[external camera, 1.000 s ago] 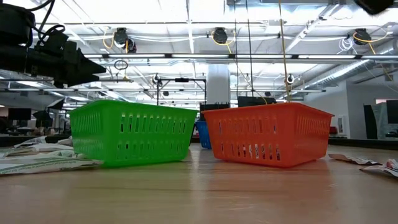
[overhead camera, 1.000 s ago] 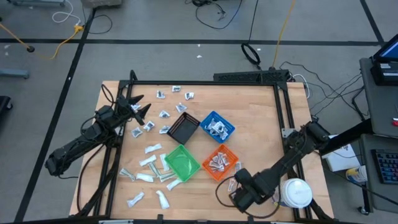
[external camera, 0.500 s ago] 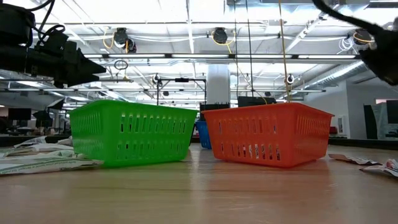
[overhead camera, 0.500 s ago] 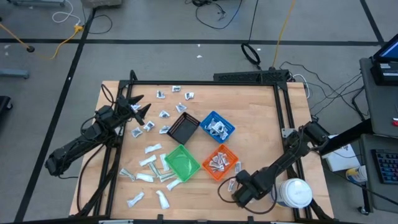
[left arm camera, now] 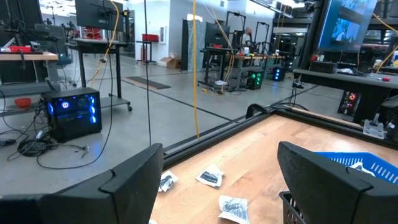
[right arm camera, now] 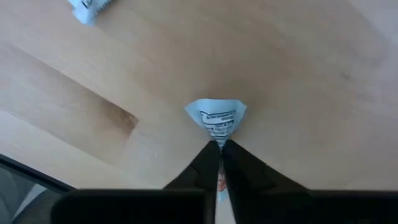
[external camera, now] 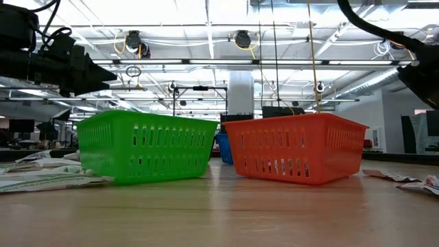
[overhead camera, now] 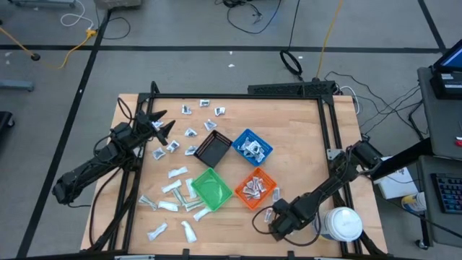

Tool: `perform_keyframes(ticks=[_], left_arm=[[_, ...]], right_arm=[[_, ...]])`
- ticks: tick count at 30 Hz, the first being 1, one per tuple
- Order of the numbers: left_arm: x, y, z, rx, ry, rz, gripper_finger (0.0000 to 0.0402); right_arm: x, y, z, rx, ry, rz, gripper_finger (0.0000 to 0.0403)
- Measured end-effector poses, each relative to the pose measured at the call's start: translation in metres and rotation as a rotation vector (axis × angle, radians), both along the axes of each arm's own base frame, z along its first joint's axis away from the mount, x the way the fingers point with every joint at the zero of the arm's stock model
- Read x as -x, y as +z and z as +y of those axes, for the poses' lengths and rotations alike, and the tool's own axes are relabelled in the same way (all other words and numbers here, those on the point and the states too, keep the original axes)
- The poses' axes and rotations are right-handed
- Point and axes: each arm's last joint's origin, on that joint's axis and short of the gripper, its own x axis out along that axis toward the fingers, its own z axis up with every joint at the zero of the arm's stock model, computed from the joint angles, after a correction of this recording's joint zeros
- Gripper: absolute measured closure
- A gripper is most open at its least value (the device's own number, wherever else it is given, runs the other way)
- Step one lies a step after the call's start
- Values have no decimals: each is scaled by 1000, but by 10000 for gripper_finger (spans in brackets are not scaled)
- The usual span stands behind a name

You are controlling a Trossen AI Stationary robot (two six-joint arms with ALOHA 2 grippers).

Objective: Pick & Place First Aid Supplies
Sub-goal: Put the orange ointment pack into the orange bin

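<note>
Near the table's front edge, just beside the orange slotted plastic bin (overhead camera: 255,188), I see a small white printed packet (right arm camera: 216,118) pinched between my right gripper (right arm camera: 220,149) fingers above the bare wooden table (overhead camera: 303,144). My left gripper (overhead camera: 160,124) hangs with fingers spread wide over loose white packets (overhead camera: 173,146) at the far left, beyond the green slotted bin (overhead camera: 211,188).

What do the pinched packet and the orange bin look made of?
The packet in the right end effector looks like thin white paper or film: it creases under the grip and carries small black print. The orange bin looks like glossy molded plastic with slotted walls.
</note>
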Motion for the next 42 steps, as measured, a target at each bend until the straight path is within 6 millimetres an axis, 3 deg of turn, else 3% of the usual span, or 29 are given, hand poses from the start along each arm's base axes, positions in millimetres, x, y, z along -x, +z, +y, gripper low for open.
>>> perform_keyframes(ticks=[4, 15, 21, 26, 32, 42], left_arm=[[0, 0, 0, 0, 0, 0, 78], [0, 0, 0, 0, 0, 0, 78], [0, 0, 0, 0, 0, 0, 78], [0, 0, 0, 0, 0, 0, 78], [0, 0, 0, 0, 0, 0, 78], [0, 0, 0, 0, 0, 0, 78]], right_arm=[[-3, 9, -5, -2, 21, -9, 394], [0, 65, -37, 26, 276, -64, 401], [9, 79, -49, 35, 473, -88, 402], [3, 79, -58, 31, 590, -133, 402], [-19, 78, -81, 39, 636, -153, 402], [-75, 93, -121, 53, 727, -241, 403]])
